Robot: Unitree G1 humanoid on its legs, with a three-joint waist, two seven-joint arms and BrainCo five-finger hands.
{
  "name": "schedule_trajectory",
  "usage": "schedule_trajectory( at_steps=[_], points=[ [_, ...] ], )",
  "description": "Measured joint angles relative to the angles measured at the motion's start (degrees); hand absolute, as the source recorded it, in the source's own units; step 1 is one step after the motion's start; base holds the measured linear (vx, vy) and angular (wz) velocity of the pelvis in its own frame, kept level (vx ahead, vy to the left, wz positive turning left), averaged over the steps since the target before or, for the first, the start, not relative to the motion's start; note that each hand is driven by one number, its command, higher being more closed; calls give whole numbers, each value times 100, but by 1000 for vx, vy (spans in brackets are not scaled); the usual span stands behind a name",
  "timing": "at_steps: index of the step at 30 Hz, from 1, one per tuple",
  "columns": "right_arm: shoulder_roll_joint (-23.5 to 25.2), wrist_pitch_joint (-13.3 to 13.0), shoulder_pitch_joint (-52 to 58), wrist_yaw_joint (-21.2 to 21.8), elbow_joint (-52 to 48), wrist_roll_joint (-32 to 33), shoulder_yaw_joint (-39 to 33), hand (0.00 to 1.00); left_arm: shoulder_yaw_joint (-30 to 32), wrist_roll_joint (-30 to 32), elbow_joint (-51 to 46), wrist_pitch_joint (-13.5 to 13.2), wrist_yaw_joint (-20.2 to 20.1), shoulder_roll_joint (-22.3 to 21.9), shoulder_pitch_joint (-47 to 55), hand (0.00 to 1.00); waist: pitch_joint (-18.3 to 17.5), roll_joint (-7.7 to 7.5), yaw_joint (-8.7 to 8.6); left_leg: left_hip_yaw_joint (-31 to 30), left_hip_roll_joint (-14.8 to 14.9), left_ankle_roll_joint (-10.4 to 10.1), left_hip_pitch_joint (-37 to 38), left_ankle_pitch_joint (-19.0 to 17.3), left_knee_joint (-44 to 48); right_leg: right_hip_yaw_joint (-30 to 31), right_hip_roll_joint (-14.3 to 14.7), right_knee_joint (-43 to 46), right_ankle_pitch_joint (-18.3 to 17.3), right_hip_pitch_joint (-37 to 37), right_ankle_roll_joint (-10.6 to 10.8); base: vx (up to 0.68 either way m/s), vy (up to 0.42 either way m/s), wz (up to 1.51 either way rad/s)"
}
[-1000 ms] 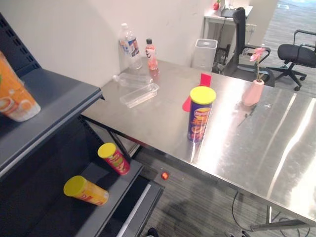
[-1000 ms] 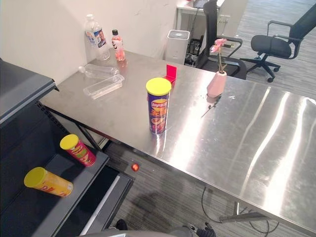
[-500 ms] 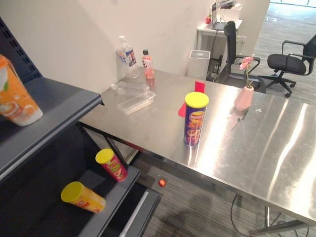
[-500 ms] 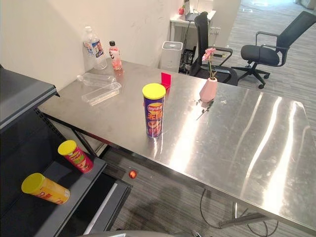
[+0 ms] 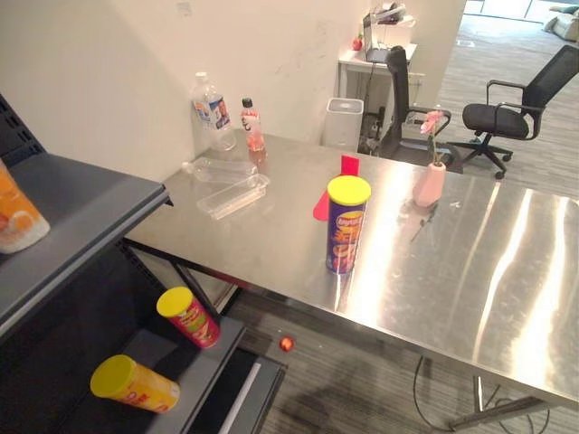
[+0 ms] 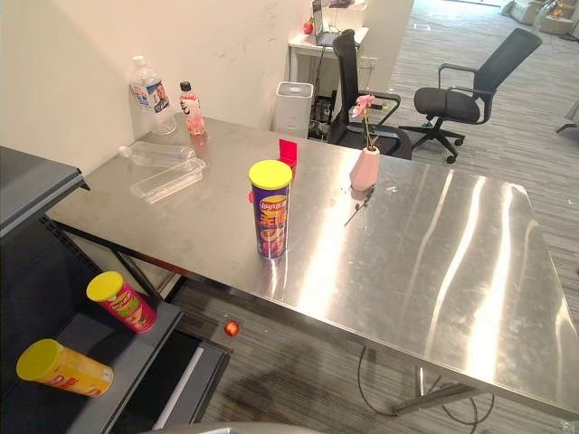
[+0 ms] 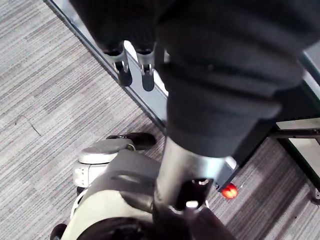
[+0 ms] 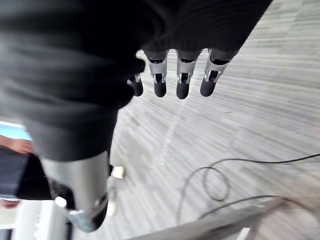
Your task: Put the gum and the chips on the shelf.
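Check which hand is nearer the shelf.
Left. The left hand hangs right by the shelf base; the right hand hangs over carpet, apart from it.

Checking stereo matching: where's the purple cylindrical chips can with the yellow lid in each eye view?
Left eye view: purple chips can with yellow lid stands upright on the steel table, just right of centre.
Right eye view: same can, just left of centre.
Shared landmark: pink vase with a flower, beyond the can, to its right.

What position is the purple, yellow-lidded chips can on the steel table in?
Upright: the purple chips can stands on its base on the steel table, yellow lid uppermost.
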Motion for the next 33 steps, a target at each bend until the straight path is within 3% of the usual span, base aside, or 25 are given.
schedule_trajectory(
  at_steps=[8,11,15,20,22,26,29,32,33],
  points=[
    [-373,-35,-399,-365,-218,-5,-765,0,7,-2,-12,-1,31,-27,39,0,-1,1,-25,193,2,-18,150,-110,1,15,0,23,-10,19,-43,46,8,-12],
    [-601,-60,-492,-487,-273,-16,-997,0,-2,-2,-12,-2,48,-49,67,0,-36,28,-37,289,3,-29,220,-176,2,5,17,24,49,16,-158,47,8,-21],
    [-858,-128,-577,-603,-993,-231,-1053,0,-58,-2,-60,0,103,-79,165,0,-72,71,-175,332,6,3,273,-249,19,-61,27,189,165,-83,-279,22,1,-13],
    [-1286,-97,-740,-773,-1672,-481,-713,0,-218,3,-196,22,133,-72,223,0,-131,123,-169,425,27,37,287,-279,38,-95,56,331,504,-316,-172,-32,-20,-26],
    [-1376,40,-818,-824,-1787,-507,-609,0,-274,3,-240,64,134,-31,222,0,-148,135,-170,423,32,60,257,-292,38,-100,61,401,606,-435,-148,-89,-40,-12],
    [-1426,96,-847,-1020,-1894,-508,-616,0,-276,3,-283,109,153,-32,244,0,-148,126,-176,402,17,39,232,-343,2,-103,47,424,632,-461,-149,-105,-51,-6],
    [-1428,87,-844,-1099,-2415,-512,-613,0,-284,15,-287,125,164,-101,280,0,-196,206,-208,249,4,30,219,-362,0,-108,46,424,624,-456,-140,-75,-67,-3],
    [-1400,55,-837,-822,-3299,-710,-310,0,-269,210,-369,130,177,-125,340,0,-221,131,-266,96,-144,42,184,-341,-1,-177,-105,420,291,-460,122,-56,-61,-3],
    [-1399,48,-823,-572,-3732,-866,-134,0,-269,255,-400,154,178,-100,343,0,-215,110,-309,77,-229,64,180,-300,-2,-216,-168,419,151,-466,307,-62,-75,11]
  ],
)
